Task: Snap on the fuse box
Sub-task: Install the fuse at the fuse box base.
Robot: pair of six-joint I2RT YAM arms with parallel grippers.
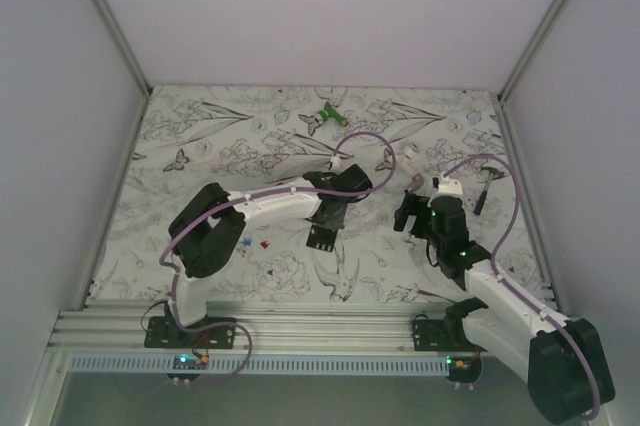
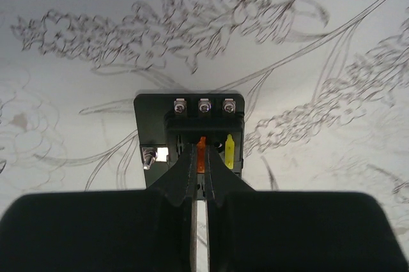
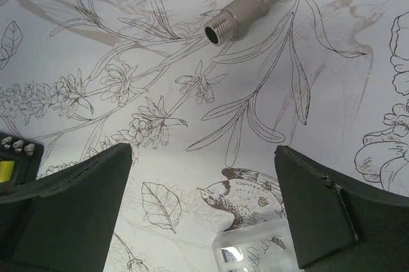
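Observation:
The fuse box (image 2: 153,115) is a flat black block lying on the patterned mat, with three screws along its far edge and a yellow fuse (image 2: 229,148) seated in it. My left gripper (image 2: 201,152) is over it, its fingers pinched shut on an orange fuse (image 2: 201,157) that sits in the box. From above, the box (image 1: 321,237) lies just under the left gripper (image 1: 328,214). My right gripper (image 3: 203,151) is open and empty above the mat, right of the box (image 3: 11,157). A clear plastic cover (image 3: 255,249) lies just below and between its fingers.
A metal elbow fitting (image 3: 246,7) lies ahead of the right gripper. Small loose red (image 1: 265,243) and blue (image 1: 247,243) fuses lie left of the box. A green-and-white object (image 1: 330,114) sits at the back. A dark tool (image 1: 485,189) lies at the right. Walls enclose the mat.

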